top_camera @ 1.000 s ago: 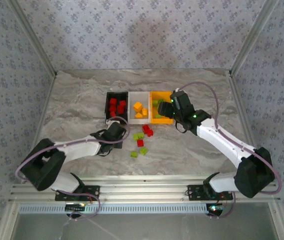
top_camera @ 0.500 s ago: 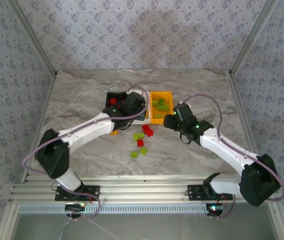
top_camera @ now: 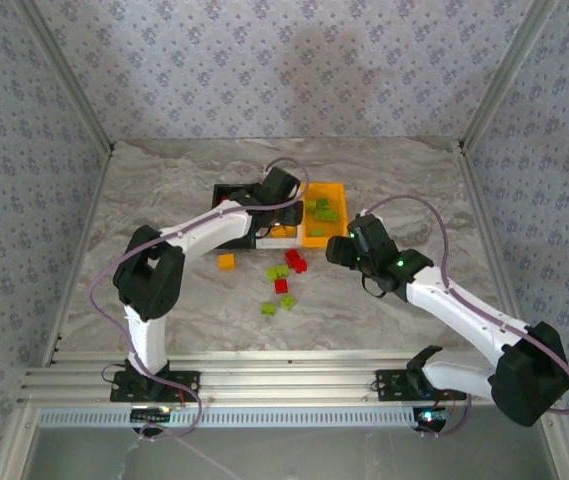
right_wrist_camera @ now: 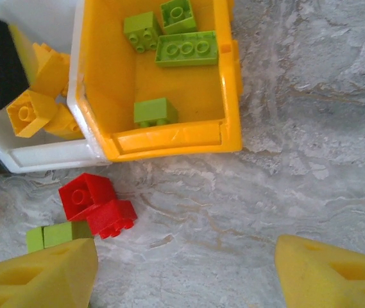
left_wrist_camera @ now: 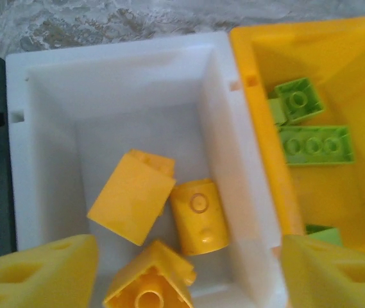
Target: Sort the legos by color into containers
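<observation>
The table (top_camera: 164, 190) looked like gray stone. A flowery wall (top_camera: 264, 70) stood at twelve o'clock, a metal rail (top_camera: 284, 385) at six.

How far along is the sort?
Done: yellow bricks lie in the white bin, green bricks in the orange bin. In hand: nothing; left tool hangs open over the white bin, right tool open near loose red bricks. Left on the table: those, one stray yellow brick, loose green bricks.

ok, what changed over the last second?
Left gripper swung from beside the loose legos up over the white bin and opened; it holds nothing now. Right gripper pulled back from over the orange-yellow bin toward the loose legos. Bins and those legos stayed put.
</observation>
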Robot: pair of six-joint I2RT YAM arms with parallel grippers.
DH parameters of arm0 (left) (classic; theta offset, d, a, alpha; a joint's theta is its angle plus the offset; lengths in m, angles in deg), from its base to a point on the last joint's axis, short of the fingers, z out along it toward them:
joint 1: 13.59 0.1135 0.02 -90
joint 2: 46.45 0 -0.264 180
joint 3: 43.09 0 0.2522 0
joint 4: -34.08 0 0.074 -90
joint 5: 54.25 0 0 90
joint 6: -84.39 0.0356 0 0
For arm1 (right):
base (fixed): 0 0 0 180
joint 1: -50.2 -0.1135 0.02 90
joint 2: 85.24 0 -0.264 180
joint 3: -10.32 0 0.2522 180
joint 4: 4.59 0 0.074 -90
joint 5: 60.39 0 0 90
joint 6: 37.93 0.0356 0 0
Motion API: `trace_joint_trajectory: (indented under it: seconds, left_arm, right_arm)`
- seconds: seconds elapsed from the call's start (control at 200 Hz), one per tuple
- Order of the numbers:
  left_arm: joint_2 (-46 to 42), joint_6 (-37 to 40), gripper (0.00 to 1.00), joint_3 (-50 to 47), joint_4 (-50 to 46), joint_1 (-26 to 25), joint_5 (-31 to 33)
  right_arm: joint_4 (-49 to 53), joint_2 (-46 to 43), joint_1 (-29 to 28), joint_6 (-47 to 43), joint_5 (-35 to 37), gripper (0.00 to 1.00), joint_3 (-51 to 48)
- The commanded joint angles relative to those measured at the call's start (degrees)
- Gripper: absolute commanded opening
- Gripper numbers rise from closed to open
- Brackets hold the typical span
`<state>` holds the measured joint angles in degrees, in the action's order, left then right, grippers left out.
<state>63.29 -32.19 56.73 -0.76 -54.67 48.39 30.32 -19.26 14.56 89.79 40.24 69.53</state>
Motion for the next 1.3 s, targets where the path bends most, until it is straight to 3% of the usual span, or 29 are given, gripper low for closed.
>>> trace_joint_trajectory:
  seconds: [0.0, 0.14, 0.445, 0.67, 0.874, 1.104, 1.294]
  left_arm:
    - [-5.86, -0.3, 0.84, 0.57, 0.17, -0.96, -1.19]
    - [-14.62, -0.73, 0.99, -3.94, 2.13, -3.4, -2.18]
    - [-38.99, -7.79, 1.0, -28.63, 4.89, -8.84, 0.06]
    - [-55.05, -13.18, 0.99, -42.54, -0.08, -9.03, 3.06]
    - [-61.46, -16.53, 0.99, -48.31, -3.69, -9.04, 4.74]
    - [-63.03, -17.79, 0.99, -49.98, -4.74, -8.96, 5.95]
    - [-63.03, -17.31, 0.99, -49.37, -5.94, -8.88, 7.04]
  right_arm:
    - [0.05, -0.92, -1.22, -0.13, -1.81, 0.76, -1.26]
    - [-2.48, 1.34, -4.12, -0.95, -5.07, 0.76, -1.68]
    - [-5.27, 14.88, -17.07, -4.75, -6.97, 0.78, 1.97]
    - [-4.14, 23.98, -20.9, -7.82, -4.19, 0.78, 4.81]
    - [-2.9, 27.29, -22.49, -10.54, -2.66, 0.78, 7.0]
    - [-2.03, 30.6, -22.68, -11.55, -3.17, 0.76, 8.9]
    - [0.19, 32.27, -22.63, -9.39, -1.82, 0.64, 9.32]
